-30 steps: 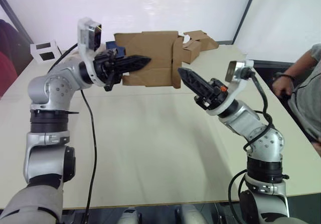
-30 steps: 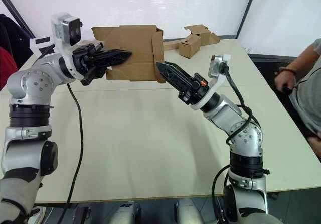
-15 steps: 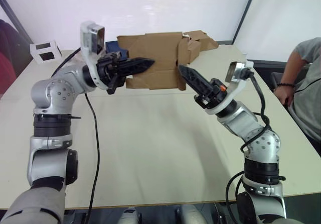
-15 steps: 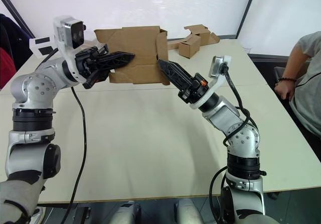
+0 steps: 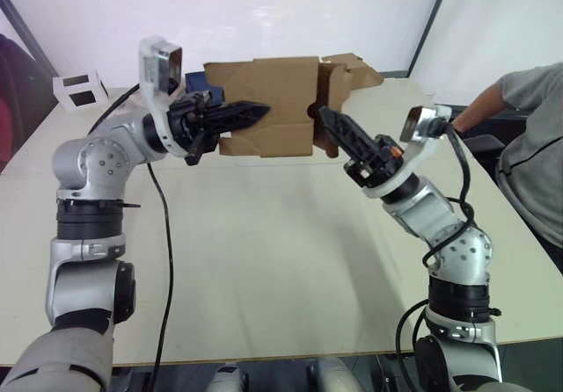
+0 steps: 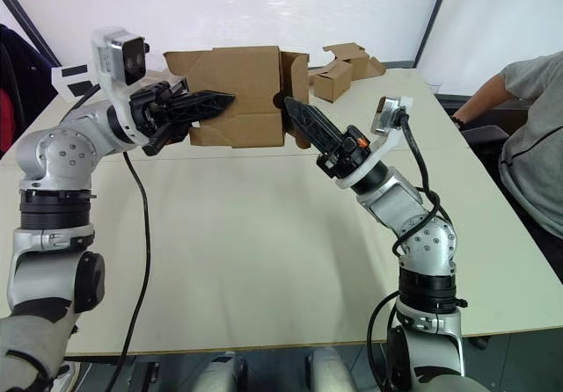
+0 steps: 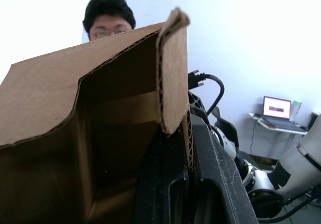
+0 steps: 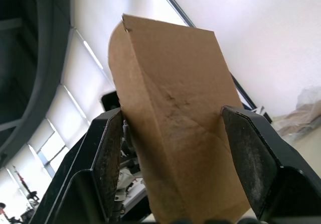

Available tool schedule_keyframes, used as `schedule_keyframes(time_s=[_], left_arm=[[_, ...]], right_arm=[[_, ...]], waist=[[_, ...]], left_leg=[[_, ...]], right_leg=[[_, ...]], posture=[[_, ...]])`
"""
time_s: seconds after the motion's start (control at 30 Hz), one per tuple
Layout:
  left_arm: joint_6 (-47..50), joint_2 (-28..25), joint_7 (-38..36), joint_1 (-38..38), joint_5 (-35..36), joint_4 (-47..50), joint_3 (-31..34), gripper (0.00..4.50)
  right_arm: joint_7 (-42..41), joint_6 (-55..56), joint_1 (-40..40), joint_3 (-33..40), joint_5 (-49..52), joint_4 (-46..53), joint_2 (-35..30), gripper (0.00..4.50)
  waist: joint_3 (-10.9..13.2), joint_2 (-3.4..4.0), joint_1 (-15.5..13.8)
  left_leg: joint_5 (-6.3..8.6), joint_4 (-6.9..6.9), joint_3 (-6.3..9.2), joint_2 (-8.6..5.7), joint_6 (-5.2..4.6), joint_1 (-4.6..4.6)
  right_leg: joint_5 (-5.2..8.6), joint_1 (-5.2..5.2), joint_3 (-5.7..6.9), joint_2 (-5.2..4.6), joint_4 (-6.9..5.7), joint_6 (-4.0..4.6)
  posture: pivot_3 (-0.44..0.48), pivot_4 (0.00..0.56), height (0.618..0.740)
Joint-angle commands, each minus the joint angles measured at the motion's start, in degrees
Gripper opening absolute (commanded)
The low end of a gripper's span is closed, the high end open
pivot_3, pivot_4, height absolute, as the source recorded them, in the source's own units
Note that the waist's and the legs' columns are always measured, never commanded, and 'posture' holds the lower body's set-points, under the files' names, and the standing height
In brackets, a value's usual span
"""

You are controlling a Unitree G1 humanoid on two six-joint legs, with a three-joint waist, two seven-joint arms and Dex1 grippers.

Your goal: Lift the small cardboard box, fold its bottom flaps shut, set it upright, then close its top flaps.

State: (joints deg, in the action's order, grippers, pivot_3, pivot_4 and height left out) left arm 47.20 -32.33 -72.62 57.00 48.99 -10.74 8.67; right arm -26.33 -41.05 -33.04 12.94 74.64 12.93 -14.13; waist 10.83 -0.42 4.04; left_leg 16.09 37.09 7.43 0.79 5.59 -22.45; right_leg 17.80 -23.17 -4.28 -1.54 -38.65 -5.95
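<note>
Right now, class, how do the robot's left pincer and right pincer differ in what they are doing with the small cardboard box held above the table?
The left pincer is shut on a wall of the small cardboard box, holding it in the air; the right pincer is open, a flap standing between its fingers without being gripped. The left pincer reaches in from the box's left side, the right pincer from its right end. Both have two black fingers.

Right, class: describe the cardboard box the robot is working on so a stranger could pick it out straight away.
Start at the pale table and look above its far half, between the two arms. There the small cardboard box hangs in the air, the left gripper clamped on one wall and the right gripper at a flap on its other end. Unlike the folded cardboard pieces lying on the far table edge, it is lifted off the table.
</note>
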Motion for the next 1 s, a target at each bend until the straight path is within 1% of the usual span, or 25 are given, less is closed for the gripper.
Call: schedule_keyframes(time_s=[0.03, 0.07, 0.1, 0.13, 0.3, 0.53, 0.63, 0.7, 0.73, 0.83, 1.0], left_arm=[[-0.69, -0.69, -0.44, 0.87, 0.47, 0.24, 1.32, 0.00], [-0.77, -0.64, -0.44, 0.95, 0.45, 0.06, 1.34, 0.00], [-0.82, -0.61, -0.44, 1.00, 0.43, -0.07, 1.34, 0.00], [-0.89, -0.57, -0.45, 1.06, 0.43, -0.22, 1.36, 0.00], [-1.19, -0.52, -0.47, 0.94, 0.34, -0.30, 1.26, 0.00], [-1.34, -0.42, -0.41, 0.99, 0.29, -0.45, 1.26, 0.00], [-1.36, -0.41, -0.36, 1.00, 0.27, -0.45, 1.26, 0.00], [-1.34, -0.40, -0.35, 0.96, 0.28, -0.41, 1.25, 0.00], [-1.32, -0.40, -0.34, 0.92, 0.28, -0.36, 1.24, 0.00], [-1.25, -0.46, -0.29, 0.84, 0.30, -0.27, 1.26, 0.00], [-1.16, -0.63, -0.23, 0.78, 0.33, -0.24, 1.37, 0.00]], right_arm=[[-0.02, 0.87, 0.20, 1.38, 2.15, 1.63, 0.68, 3.67], [0.41, 1.26, 0.17, 1.76, 2.51, 1.32, 1.08, 3.86], [0.76, 1.52, 0.15, 1.98, 2.68, 1.12, 1.31, 4.24], [1.11, 1.54, 0.10, 2.33, 3.26, 0.80, 1.56, 4.43], [1.48, 0.94, 0.54, 3.58, 7.64, 0.65, 2.89, 4.43], [2.46, 1.11, 1.11, 3.35, 10.65, 0.60, 5.06, 4.43], [3.38, 1.50, 1.44, 3.49, 13.04, 0.53, 7.13, 3.70], [3.80, 1.62, 1.65, 3.44, 13.76, 0.41, 7.93, 2.99], [3.86, 1.60, 1.76, 3.36, 14.07, 0.38, 8.19, 2.73], [3.91, 1.64, 2.04, 2.91, 13.83, 0.32, 8.53, 2.73], [3.12, 1.33, 2.68, 1.19, 9.87, 0.38, 7.32, 2.73]], waist=[[0.00, 0.00, -0.02], [0.00, 0.00, -0.01], [0.00, 0.00, 0.00], [0.00, 0.00, 0.00], [0.00, 0.00, -0.02], [0.00, 0.00, 0.02], [0.00, 0.00, 0.02], [0.00, 0.00, -0.02], [0.00, 0.00, -0.03], [0.00, 0.00, 0.00], [0.00, 0.01, 0.02]], left_leg=[[0.00, 0.00, 0.00, 0.00, 0.00, 0.00], [0.00, 0.00, 0.00, 0.00, 0.00, 0.00], [0.00, 0.00, 0.00, 0.00, 0.00, 0.00], [0.00, 0.00, 0.00, 0.00, 0.00, 0.00], [0.00, 0.00, 0.00, 0.00, 0.01, 0.00], [-0.01, 0.00, 0.00, 0.00, 0.01, 0.00], [-0.01, 0.00, 0.00, 0.00, 0.01, 0.00], [-0.01, 0.00, 0.00, 0.00, 0.01, 0.00], [-0.01, 0.00, 0.00, 0.00, 0.01, 0.00], [-0.01, 0.00, 0.00, 0.00, 0.01, 0.00], [0.00, -0.01, 0.00, 0.00, 0.00, 0.00]], right_leg=[[0.00, 0.00, 0.00, 0.00, 0.00, 0.00], [0.00, 0.00, 0.00, 0.00, 0.00, 0.00], [0.00, 0.00, 0.00, 0.00, 0.00, 0.00], [0.00, 0.00, 0.00, 0.00, 0.00, 0.00], [0.00, 0.00, 0.00, 0.00, 0.00, 0.00], [0.00, 0.00, 0.00, 0.00, 0.00, 0.00], [0.00, 0.00, 0.00, 0.00, 0.00, 0.00], [0.00, 0.00, 0.00, 0.00, 0.00, 0.00], [0.00, 0.00, 0.00, -0.01, 0.00, 0.00], [0.00, 0.00, 0.00, 0.00, 0.00, 0.00], [0.00, 0.00, 0.00, 0.00, 0.00, 0.00]], posture=[[0.000, 0.150, 0.740], [0.000, 0.150, 0.740], [0.000, 0.150, 0.740], [0.000, 0.150, 0.740], [0.000, 0.150, 0.740], [0.000, 0.150, 0.740], [0.000, 0.150, 0.740], [0.000, 0.150, 0.740], [0.000, 0.150, 0.740], [0.000, 0.150, 0.740], [0.000, 0.150, 0.740]])
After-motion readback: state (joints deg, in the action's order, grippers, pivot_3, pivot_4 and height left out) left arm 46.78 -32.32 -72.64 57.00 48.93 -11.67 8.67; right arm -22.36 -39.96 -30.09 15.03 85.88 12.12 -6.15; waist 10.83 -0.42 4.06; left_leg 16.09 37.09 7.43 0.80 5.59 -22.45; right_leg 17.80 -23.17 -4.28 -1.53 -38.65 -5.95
